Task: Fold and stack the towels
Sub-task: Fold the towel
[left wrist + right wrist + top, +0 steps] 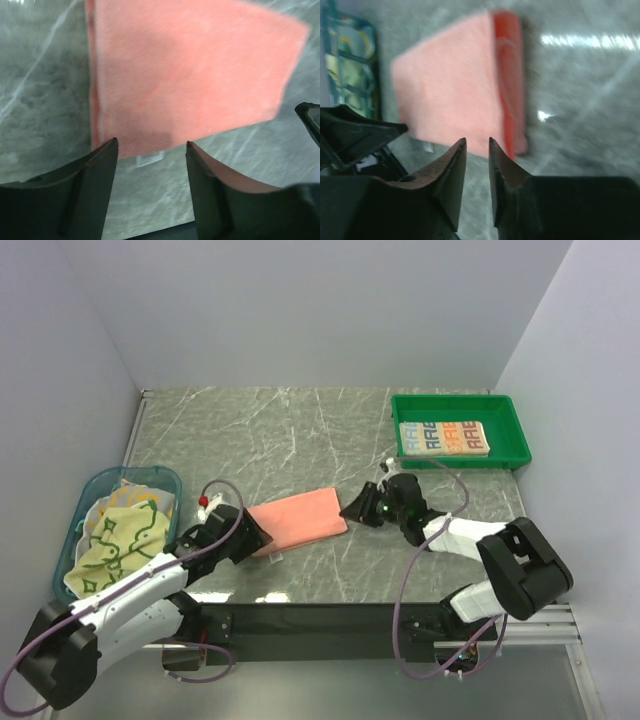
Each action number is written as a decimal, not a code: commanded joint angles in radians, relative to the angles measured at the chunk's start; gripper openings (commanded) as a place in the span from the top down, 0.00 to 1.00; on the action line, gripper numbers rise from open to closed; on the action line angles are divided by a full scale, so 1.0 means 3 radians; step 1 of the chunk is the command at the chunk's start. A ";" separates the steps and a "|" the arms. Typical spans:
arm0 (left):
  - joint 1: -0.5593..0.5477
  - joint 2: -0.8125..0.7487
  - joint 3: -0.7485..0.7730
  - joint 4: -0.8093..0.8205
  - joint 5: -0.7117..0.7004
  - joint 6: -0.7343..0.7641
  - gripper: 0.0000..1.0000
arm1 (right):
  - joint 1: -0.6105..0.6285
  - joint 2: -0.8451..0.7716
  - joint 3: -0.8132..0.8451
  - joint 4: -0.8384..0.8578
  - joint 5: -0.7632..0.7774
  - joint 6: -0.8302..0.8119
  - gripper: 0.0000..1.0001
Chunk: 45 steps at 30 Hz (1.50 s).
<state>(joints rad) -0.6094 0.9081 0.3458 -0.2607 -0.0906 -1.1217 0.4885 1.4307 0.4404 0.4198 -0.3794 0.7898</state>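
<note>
Marbled grey tabletop (300, 435); folded salmon-pink towel (298, 520) lies at its middle.
Left fingers (102, 165) spread wide, empty, at the towel's near-left edge; right fingers (452, 165) narrowly parted, empty, just beside its right edge; cream lettered towel (443, 438) in green tray (505, 430).

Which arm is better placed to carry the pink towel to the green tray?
Likely right: the right gripper sits beside the pink towel on the end nearer the green tray; the left gripper is opposite.
</note>
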 commanded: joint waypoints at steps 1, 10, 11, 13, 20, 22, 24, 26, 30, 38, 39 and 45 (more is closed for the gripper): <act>-0.0009 -0.0179 0.0324 -0.0199 -0.0275 0.0154 0.36 | -0.0023 -0.0167 0.0387 -0.0075 0.0002 -0.0143 0.64; 0.0195 0.0341 0.0514 0.0540 -0.0665 0.0283 0.41 | 0.0059 0.0911 0.1261 0.0860 -0.0203 0.0276 0.50; 0.0241 0.0434 0.0469 0.0628 -0.0629 0.0288 0.42 | 0.0074 0.1018 0.1298 0.0926 -0.0198 0.0302 0.51; 0.0334 0.0608 0.0428 0.0807 -0.0639 0.0262 0.43 | 0.0069 0.1310 0.1334 0.1131 -0.0137 0.0389 0.51; 0.0594 0.1206 0.0202 0.1267 -0.0618 0.0231 0.44 | 0.0023 0.1867 0.1237 0.1382 0.0124 0.0445 0.53; 0.0656 0.1390 0.0263 0.1278 -0.0618 0.0338 0.44 | -0.0022 0.1950 0.1120 0.1499 0.0170 0.0527 0.52; 0.0697 0.1543 0.0447 0.1258 -0.0608 0.0537 0.42 | -0.0048 0.1874 0.1012 0.1607 0.0272 0.0558 0.53; 0.0702 0.1769 0.0758 0.1095 -0.0613 0.0665 0.38 | -0.0069 0.1629 0.0854 0.1612 0.0364 0.0517 0.53; 0.0575 0.1984 0.1316 0.0667 -0.0592 0.1079 0.18 | -0.0084 0.0996 0.0833 0.0890 0.0594 0.0038 0.49; -0.0467 0.1958 0.2175 -0.0250 -0.1303 0.1412 0.01 | -0.0191 -0.0165 0.1134 -0.1070 0.1259 -0.0644 0.15; -0.0565 0.1974 0.2227 -0.0327 -0.1359 0.1428 0.01 | -0.0237 -0.0248 0.1135 -0.1361 0.1340 -0.0679 0.13; -0.1348 0.2305 0.2702 -0.0833 -0.1508 0.1351 0.11 | -0.0288 -0.0964 0.0808 -0.1951 0.1939 -0.0603 0.13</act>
<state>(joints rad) -0.9340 1.5475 1.0866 -0.3843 -0.4808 -0.7216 0.4107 1.2316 0.7380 0.0212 0.0593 0.6250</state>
